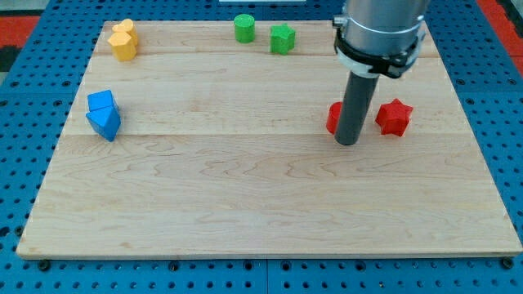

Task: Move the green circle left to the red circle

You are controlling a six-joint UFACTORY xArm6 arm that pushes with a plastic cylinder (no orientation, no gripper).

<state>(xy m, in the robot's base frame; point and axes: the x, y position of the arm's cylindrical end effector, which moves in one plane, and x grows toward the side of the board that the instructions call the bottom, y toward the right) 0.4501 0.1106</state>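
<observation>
The green circle (243, 28) sits near the view's top, just left of a green star block (283, 38). The red circle (333, 118) lies at the view's right and is mostly hidden behind my rod. A red star (394, 117) lies to its right. My tip (348, 143) rests on the board right in front of the red circle, far below and right of the green circle.
Two yellow blocks (123, 40) sit together at the view's top left. Two blue blocks (104, 114) sit together at the view's left. The wooden board (245, 204) lies on a blue pegboard. The arm's grey body hangs over the board's top right.
</observation>
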